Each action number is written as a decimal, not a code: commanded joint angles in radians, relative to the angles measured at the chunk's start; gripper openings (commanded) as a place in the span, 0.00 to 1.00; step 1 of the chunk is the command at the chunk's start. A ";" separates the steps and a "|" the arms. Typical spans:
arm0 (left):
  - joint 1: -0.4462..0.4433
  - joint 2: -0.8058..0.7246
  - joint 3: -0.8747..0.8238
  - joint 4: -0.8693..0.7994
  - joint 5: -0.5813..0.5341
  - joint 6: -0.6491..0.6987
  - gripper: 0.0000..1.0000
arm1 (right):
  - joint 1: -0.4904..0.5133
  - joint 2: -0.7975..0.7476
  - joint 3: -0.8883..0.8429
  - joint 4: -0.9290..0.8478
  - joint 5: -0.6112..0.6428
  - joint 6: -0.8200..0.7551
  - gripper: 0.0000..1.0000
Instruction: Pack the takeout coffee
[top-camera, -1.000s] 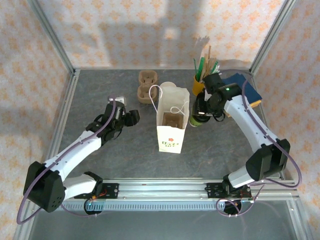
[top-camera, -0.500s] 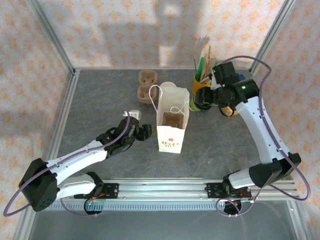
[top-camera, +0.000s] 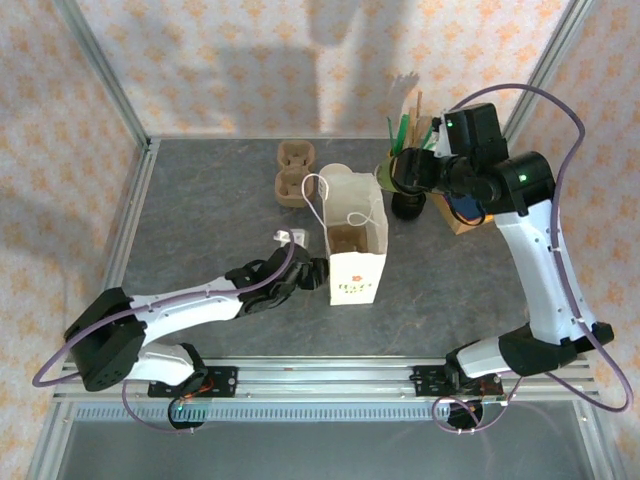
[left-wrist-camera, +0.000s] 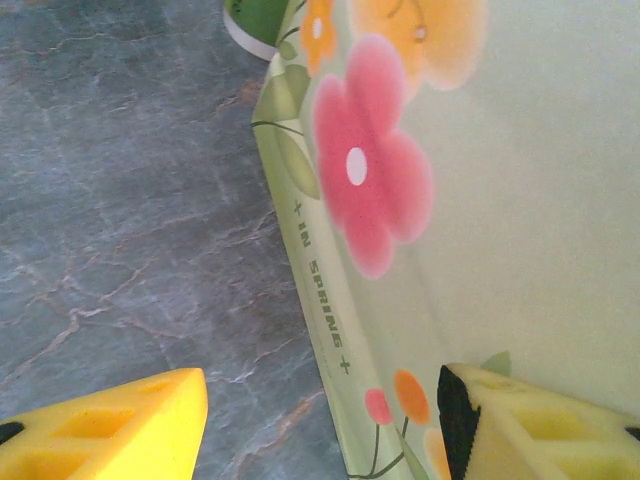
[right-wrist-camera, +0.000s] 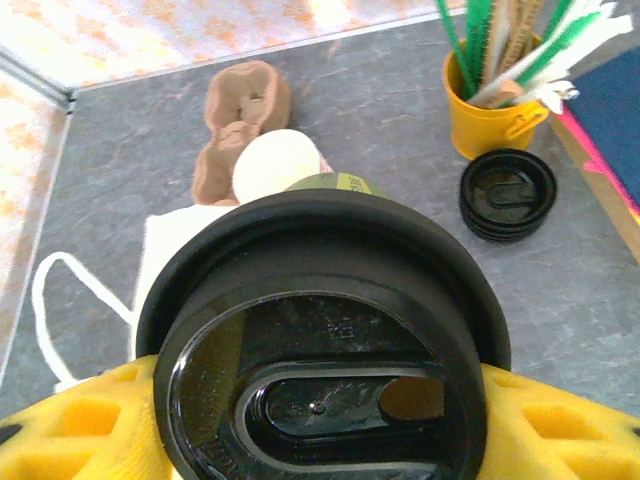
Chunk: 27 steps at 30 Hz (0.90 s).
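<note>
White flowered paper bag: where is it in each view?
Top external: white flowered paper bag centre, upright, mouth open.
Left wrist: bag across the right half, pink flower print close up.
Right wrist: bag at left, partly behind the black-lidded paper cup.
Shared landmark: brown pulp cup carrier beyond the bag, top and right wrist.

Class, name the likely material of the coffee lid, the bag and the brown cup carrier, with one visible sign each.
Lid: probably plastic, glossy black with moulded ridges and reflections.
Bag: apparently paper, matte, sharp crease, printed flowers.
Cup carrier: likely moulded pulp, dull brown, rough, rounded wells.
</note>
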<state>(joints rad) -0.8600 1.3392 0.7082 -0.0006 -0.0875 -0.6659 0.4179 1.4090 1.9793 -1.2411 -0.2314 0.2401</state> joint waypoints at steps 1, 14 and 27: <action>-0.014 0.027 0.053 0.057 -0.032 -0.022 0.65 | 0.071 -0.008 0.022 -0.017 0.023 0.037 0.54; -0.025 0.104 0.113 0.057 -0.058 -0.007 0.65 | 0.342 -0.011 -0.084 -0.067 0.210 0.174 0.52; -0.024 0.094 0.106 0.050 -0.083 0.015 0.65 | 0.367 0.002 -0.235 -0.067 0.226 0.181 0.51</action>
<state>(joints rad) -0.8776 1.4422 0.7979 0.0418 -0.1371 -0.6727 0.7795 1.4090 1.7779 -1.2884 -0.0471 0.4118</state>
